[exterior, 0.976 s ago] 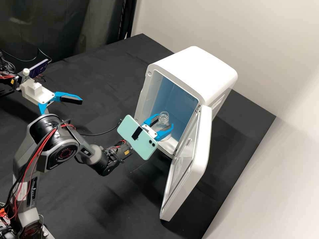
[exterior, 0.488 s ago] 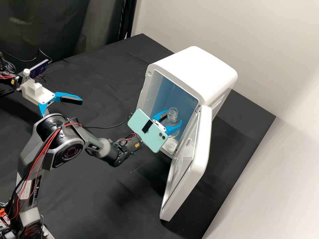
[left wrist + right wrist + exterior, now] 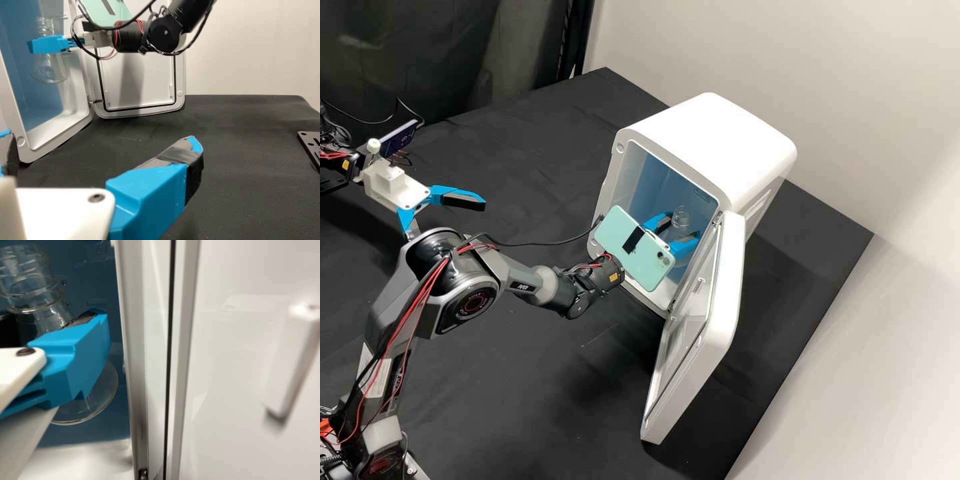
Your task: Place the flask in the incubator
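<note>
The clear glass flask [image 3: 682, 217] is held upright inside the blue-lined chamber of the white incubator [image 3: 713, 140], close to the hinge side of the opening; in the left wrist view its base [image 3: 48, 75] is seen raised above the chamber floor. The flask is clasped around its neck by the blue fingers [image 3: 75, 360] of the right gripper [image 3: 683, 228], which is extended through the opening. A mint-green phone [image 3: 633, 247] is mounted on the wrist of that arm and lies just outside the chamber. The incubator door [image 3: 693, 320] is swung wide open and hangs to the side of the cabinet. The left gripper [image 3: 443, 212] is held well apart from the incubator, above the black counter [image 3: 520, 133], with its fingers [image 3: 165, 182] spread and nothing between them.
</note>
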